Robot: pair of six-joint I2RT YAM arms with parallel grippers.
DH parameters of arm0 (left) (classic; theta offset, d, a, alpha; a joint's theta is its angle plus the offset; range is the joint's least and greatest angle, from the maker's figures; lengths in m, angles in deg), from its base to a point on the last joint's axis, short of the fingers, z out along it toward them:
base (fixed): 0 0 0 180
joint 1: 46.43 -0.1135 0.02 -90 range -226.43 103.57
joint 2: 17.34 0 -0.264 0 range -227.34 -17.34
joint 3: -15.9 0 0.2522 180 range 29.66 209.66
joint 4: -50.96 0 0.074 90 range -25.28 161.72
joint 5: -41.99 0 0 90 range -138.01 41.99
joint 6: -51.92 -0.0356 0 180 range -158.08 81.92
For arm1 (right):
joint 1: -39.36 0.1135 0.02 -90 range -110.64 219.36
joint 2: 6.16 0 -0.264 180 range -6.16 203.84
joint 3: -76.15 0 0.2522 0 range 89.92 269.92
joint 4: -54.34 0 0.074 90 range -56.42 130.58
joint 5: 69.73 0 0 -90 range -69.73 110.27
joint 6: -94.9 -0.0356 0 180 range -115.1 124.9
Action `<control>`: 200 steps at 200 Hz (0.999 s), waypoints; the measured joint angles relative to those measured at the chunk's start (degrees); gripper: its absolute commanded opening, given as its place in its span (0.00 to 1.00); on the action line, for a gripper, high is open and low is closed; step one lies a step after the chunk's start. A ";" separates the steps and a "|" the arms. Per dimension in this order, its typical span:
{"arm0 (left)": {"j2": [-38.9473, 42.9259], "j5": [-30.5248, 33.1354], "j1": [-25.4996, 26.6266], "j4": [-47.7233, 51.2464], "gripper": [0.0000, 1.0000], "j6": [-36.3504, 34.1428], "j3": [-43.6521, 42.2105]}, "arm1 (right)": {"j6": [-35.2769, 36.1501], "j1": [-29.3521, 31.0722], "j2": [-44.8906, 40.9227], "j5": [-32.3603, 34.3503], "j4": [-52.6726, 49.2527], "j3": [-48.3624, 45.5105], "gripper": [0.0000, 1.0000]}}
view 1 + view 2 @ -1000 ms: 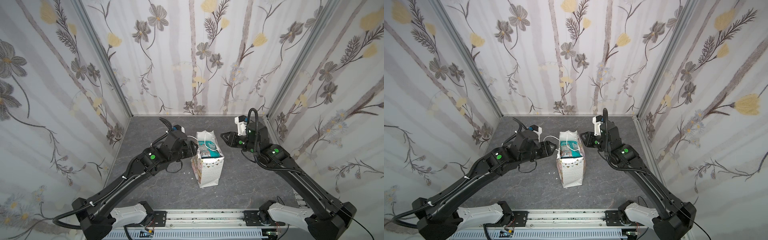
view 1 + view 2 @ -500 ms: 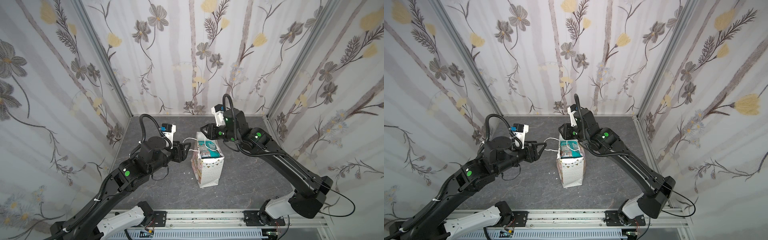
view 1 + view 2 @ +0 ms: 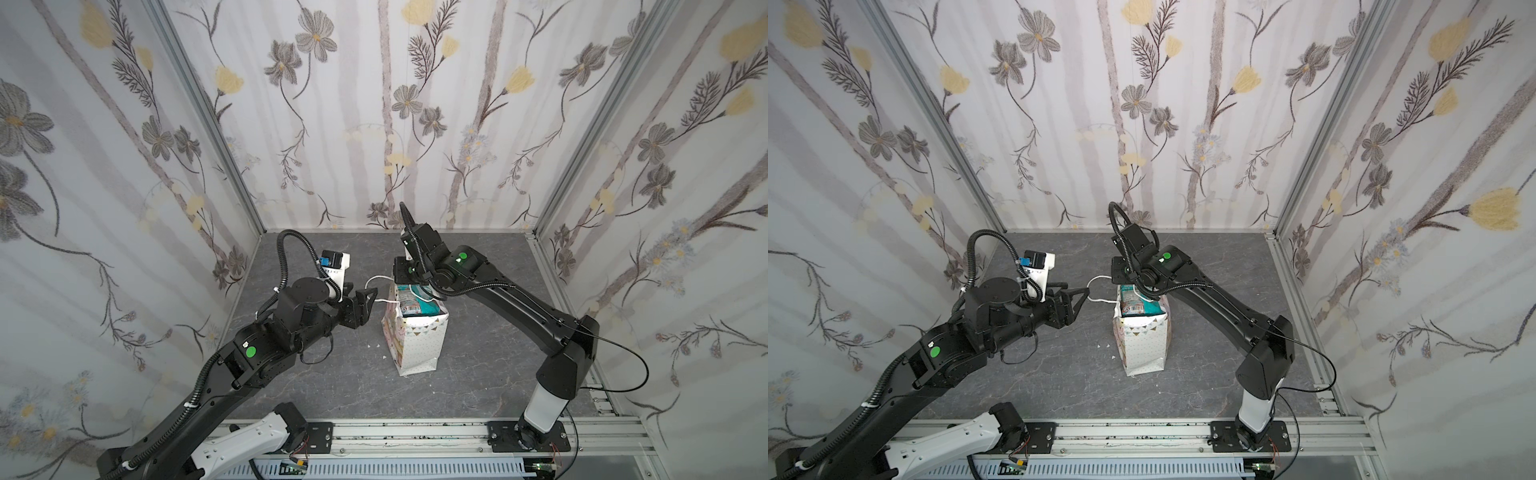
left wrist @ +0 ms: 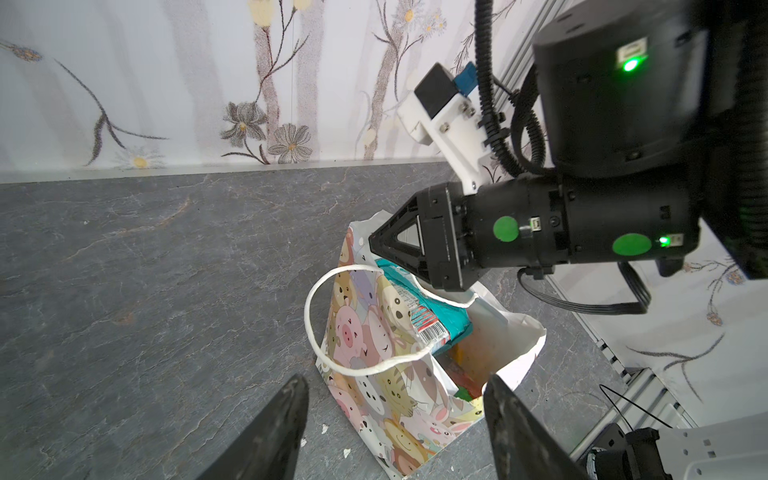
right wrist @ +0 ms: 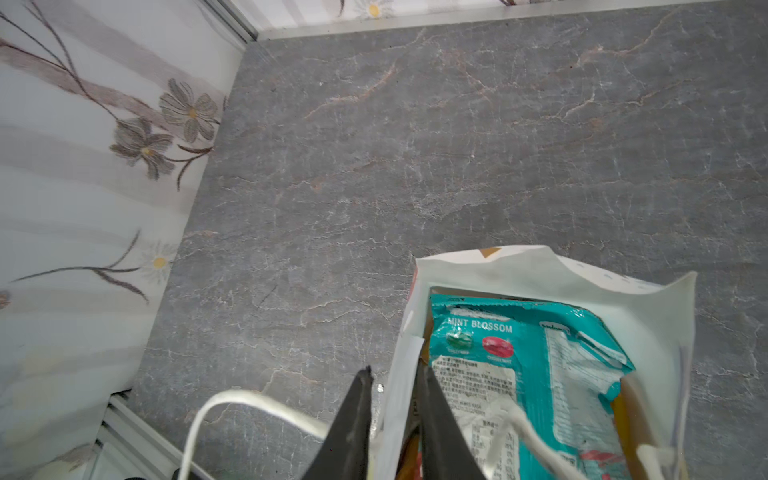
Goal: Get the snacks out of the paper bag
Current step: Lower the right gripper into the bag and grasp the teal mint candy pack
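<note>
Straddling the rim of the paper bag (image 5: 540,266) with the right gripper (image 5: 395,374), jaws narrow about the paper, pinch uncertain. Holding the left gripper (image 4: 395,378) spread just beside the bag. Finding the snacks (image 5: 519,353) inside it, teal packet (image 3: 415,305) topmost, lengthwise along the mouth, nearer the right gripper.

Around me three walls (image 3: 374,124) carry pale wallpaper with grey and yellow flowers on long stems. Aluminium posts (image 3: 209,116) stand in the two far corners. My floor (image 3: 478,386) is dark grey, stone-like, with thin veins; a metal rail (image 3: 415,432) runs along its near edge.
</note>
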 measured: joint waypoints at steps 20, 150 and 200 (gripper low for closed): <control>0.09 0.35 0.00 -0.02 0.69 -0.22 -0.42 | -0.15 -0.02 1.38 0.96 -1.01 0.07 0.25; 0.48 2.49 -0.02 0.00 0.71 -0.87 -1.90 | 1.97 -0.24 -4.72 0.24 -7.58 -3.10 0.29; 0.52 2.51 -0.02 0.02 0.72 -0.83 -2.19 | 2.29 -0.13 -4.83 0.42 -7.45 -2.62 0.20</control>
